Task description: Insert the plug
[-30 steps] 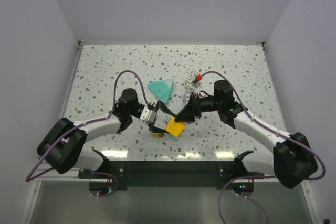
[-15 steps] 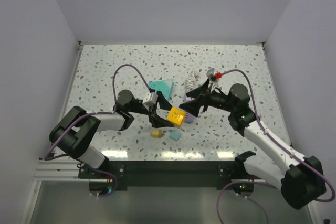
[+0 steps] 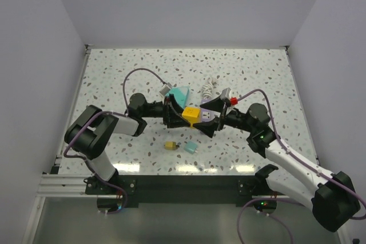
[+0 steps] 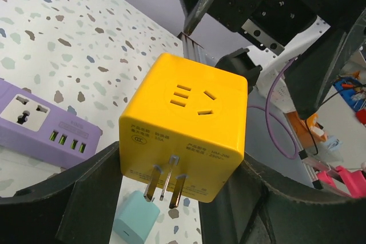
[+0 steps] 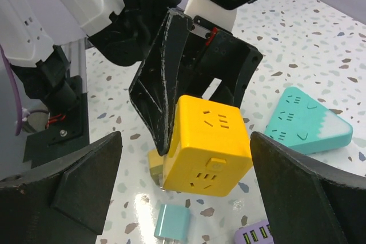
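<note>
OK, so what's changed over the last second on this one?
The left gripper, shut on the yellow cube adapter, carried it a short way toward the back of the table, away from the bases. The right gripper followed and its jaws widened; they now stand open on either side of the cube without touching it. The teal triangular power strip, small yellow plug and small teal plug lie where they were.

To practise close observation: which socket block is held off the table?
The yellow cube, clamped in the left gripper; the purple strip and teal triangle lie on the table.
</note>
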Action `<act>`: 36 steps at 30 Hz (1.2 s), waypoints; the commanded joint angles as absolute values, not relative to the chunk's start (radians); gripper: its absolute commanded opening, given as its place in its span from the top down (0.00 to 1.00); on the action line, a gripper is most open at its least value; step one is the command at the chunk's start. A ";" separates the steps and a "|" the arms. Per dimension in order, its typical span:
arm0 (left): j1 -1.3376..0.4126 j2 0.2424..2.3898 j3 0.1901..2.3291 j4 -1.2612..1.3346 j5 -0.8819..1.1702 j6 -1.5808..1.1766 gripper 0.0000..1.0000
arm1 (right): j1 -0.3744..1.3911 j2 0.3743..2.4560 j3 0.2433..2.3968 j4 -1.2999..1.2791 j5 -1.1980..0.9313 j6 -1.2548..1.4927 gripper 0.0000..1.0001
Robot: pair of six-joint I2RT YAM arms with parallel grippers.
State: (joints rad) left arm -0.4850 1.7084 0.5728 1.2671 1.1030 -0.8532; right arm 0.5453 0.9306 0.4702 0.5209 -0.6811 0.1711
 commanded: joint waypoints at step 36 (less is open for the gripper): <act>-0.538 1.508 0.569 1.527 1.008 -0.652 0.83 | 0.555 1.106 0.509 0.695 -0.687 0.325 1.00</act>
State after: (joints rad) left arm -0.5213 1.5555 0.5415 1.2541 1.0252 -0.7277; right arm 0.5541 1.0912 0.4694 0.7136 -0.7101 0.3130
